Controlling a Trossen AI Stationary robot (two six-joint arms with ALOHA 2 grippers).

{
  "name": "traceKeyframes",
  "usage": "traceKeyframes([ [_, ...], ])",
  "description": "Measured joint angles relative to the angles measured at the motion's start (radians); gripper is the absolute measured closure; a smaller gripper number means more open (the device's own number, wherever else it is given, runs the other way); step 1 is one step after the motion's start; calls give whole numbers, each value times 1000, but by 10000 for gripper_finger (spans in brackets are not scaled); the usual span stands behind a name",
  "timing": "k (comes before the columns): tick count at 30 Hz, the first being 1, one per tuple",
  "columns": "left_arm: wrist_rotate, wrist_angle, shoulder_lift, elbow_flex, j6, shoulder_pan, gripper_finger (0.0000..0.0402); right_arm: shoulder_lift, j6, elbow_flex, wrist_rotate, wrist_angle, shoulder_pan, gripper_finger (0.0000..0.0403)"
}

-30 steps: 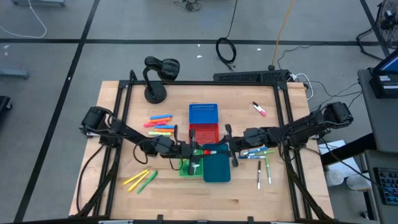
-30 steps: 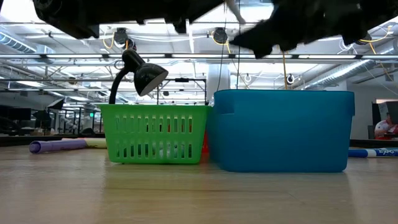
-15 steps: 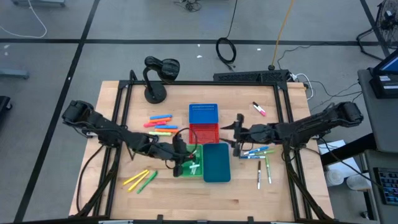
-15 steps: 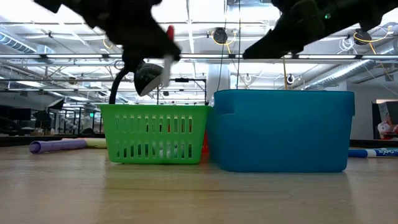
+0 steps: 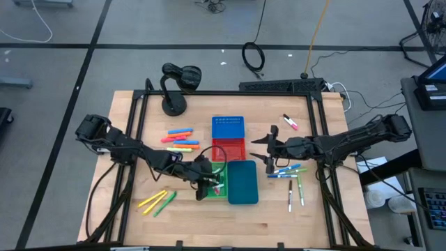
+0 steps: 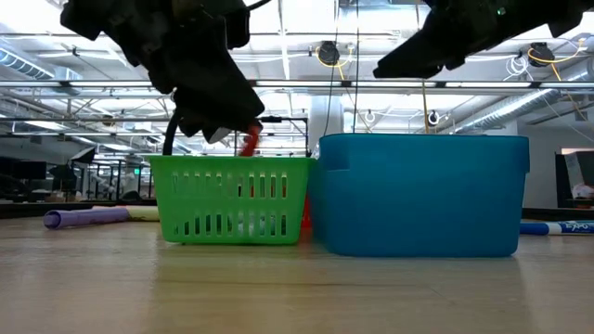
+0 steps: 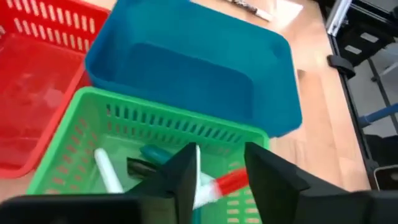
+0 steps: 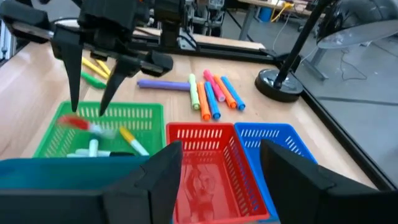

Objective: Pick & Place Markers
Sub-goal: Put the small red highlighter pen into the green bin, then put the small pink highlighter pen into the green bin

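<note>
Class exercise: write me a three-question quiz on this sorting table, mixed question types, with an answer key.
1. True or false: the left gripper hangs over the green basket.
2. In the low view, what stands at the green basket's right? A lamp; B teal bin; C coiled cable.
3. Fill in: the right gripper's fingers are ____.
Key: 1 true; 2 B; 3 open.

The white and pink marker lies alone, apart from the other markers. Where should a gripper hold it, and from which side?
Take the marker at mid-barrel, coming straight down from above, with the jaws across its thin width. It lies flat and slanted on the table with nothing beside it, so both long sides look free.
</note>
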Motion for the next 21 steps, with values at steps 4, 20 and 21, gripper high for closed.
traceKeyframes([
  [4, -1, 3, 0, 0, 24, 1, 228, 0, 0, 0, 0, -14, 0, 197],
  [20, -20, 23, -1, 0, 127, 1, 183, 0, 54, -52, 266, -246, -174, 198],
  [21, -26, 31, -1, 0, 128, 1, 184, 0, 70, -65, 265, -254, -203, 200],
])
